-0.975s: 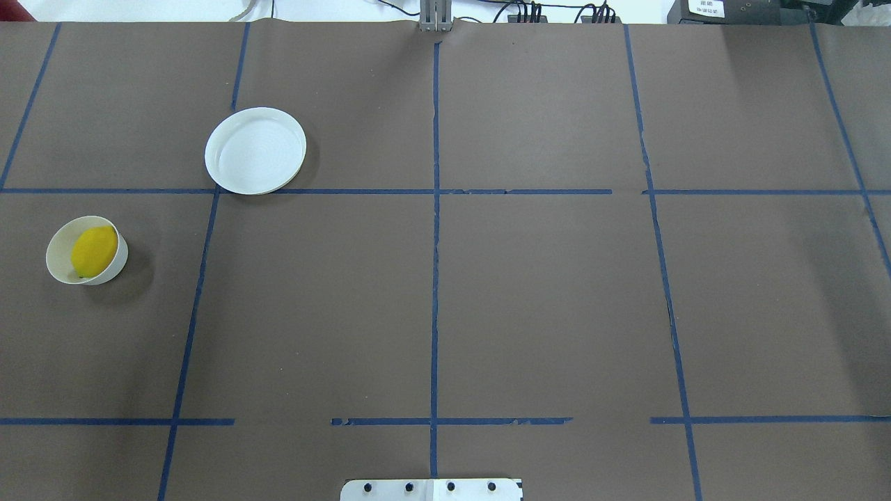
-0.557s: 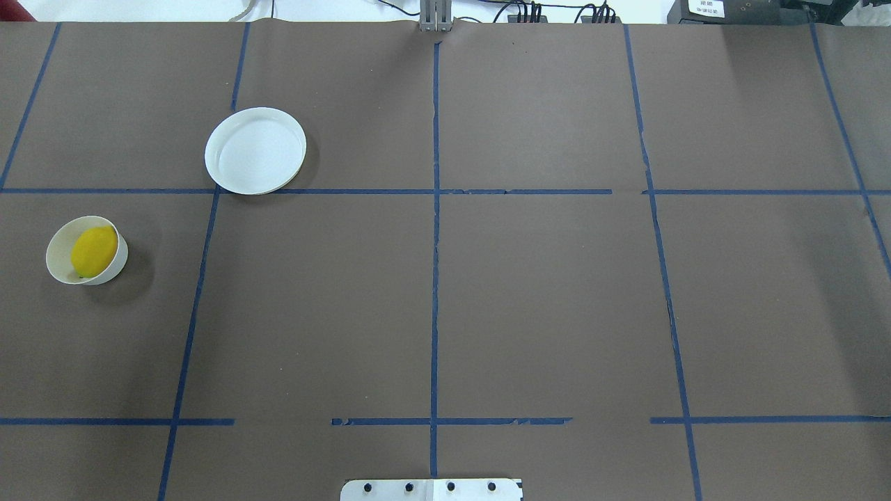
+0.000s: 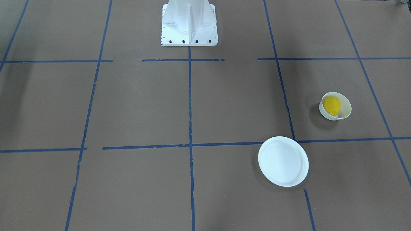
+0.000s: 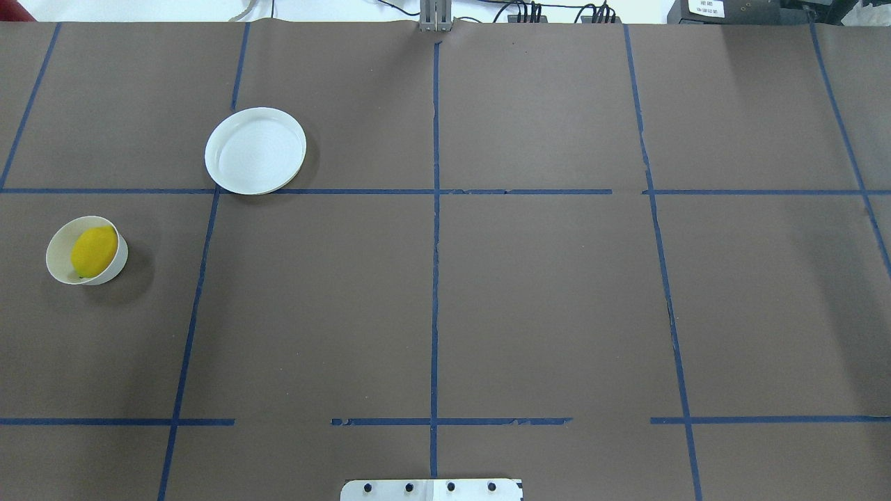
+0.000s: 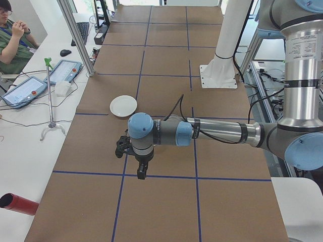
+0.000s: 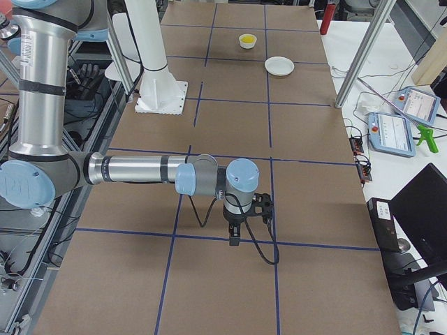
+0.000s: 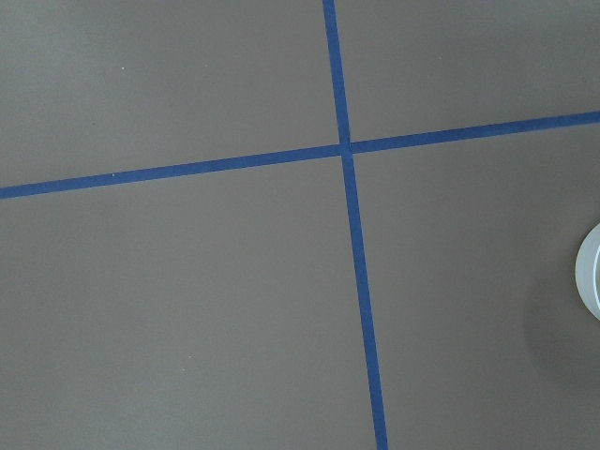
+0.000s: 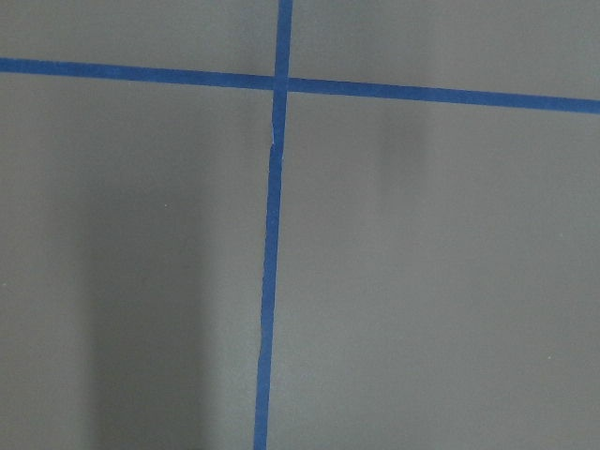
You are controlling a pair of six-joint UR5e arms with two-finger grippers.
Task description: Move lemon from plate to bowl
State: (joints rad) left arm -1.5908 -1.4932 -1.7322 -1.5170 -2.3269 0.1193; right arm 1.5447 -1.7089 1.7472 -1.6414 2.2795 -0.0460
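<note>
Zero change to lemon, still in bowl, off plate; likely done. Nothing in grip of left hand, right hand; cannot tell if open or closed.

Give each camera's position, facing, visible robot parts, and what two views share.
Front-facing: across table, facing robot; base shows.
Overhead: behind robot, looking down; base edge only.
Left: table's left end; left arm near.
Right: right end; right arm near.
Left wrist: down on tape, white rim; no body.
Right wrist: down on tape; no body.
Shared: first two show lemon in bowl.
</note>
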